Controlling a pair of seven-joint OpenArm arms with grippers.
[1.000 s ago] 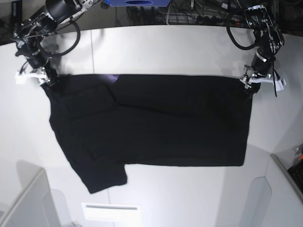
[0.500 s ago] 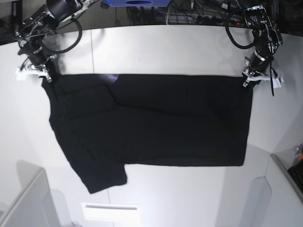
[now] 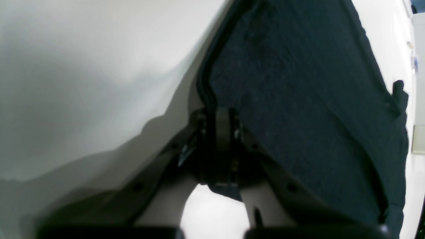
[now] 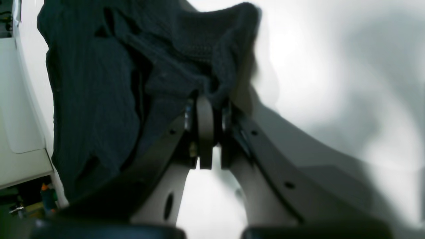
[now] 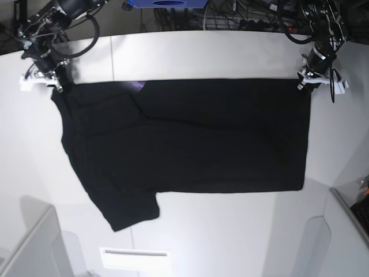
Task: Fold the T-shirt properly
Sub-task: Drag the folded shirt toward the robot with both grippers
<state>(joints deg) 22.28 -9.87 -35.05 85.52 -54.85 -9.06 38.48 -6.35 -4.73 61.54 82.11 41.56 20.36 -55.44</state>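
Note:
The black T-shirt [image 5: 190, 138] hangs spread over the white table, its plain side toward the base camera, with a sliver of purple print [image 5: 137, 86] at the top edge. My left gripper [image 5: 305, 82] is shut on the shirt's upper right corner; the left wrist view shows the hem [image 3: 207, 89] pinched between its fingers [image 3: 223, 132]. At the upper left corner my right gripper [image 5: 56, 85] is shut on bunched cloth [image 4: 212, 43], which its pads [image 4: 205, 129] clamp. One sleeve [image 5: 130, 210] droops at the lower left.
The white table [image 5: 213, 55] curves away behind the shirt. Cables and a blue object [image 5: 167, 3] lie past its far edge. A white panel [image 5: 135, 257] sits at the front, and grey walls [image 5: 34, 248] stand at both lower corners.
Both grippers closed on the shirt's top corners and pulled them back. The top edge now lies straighter and farther back, and the whole shirt shifted away from the front.

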